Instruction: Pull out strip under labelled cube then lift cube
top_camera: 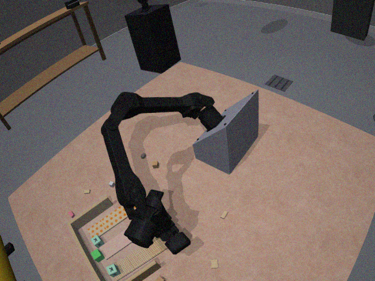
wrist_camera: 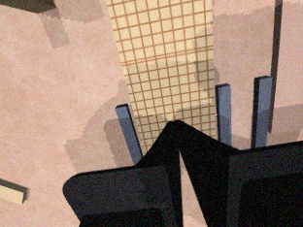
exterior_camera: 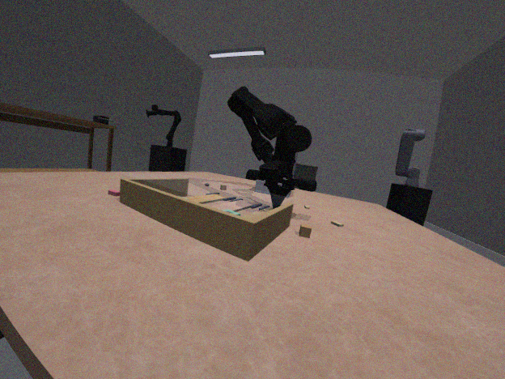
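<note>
Tool (wrist_camera: 179, 127) clenched, my two black fingers pressed together to a point with nothing visible between them, tip planted on the near end of the grid strip (wrist_camera: 162, 58). In the wrist view three thin blue posts stand around that strip end, one on one side (wrist_camera: 129, 133) and two on the other (wrist_camera: 223, 113). From the top view my tool (top_camera: 157, 238) sits at the open end of the wooden tray (top_camera: 91, 211), over the grid strip (top_camera: 142, 257). Beside it lies a plain pink strip (top_camera: 113, 245), then an orange dotted strip (top_camera: 107, 222). A mint cube marked K (top_camera: 112, 269) rests on the far end of the grid strip, near the tray's back wall. A second mint cube marked K (top_camera: 96, 240) sits at the far end between the dotted and pink strips; I cannot tell which one it rests on. A green cube (top_camera: 97, 254) sits at the pink strip's far end. Small loose blocks lie scattered on the tabletop (top_camera: 272, 196), including a tan one (top_camera: 155, 164) and a pink one (top_camera: 70, 214). My arm's base mounts on a grey wedge (top_camera: 233, 142).
</note>
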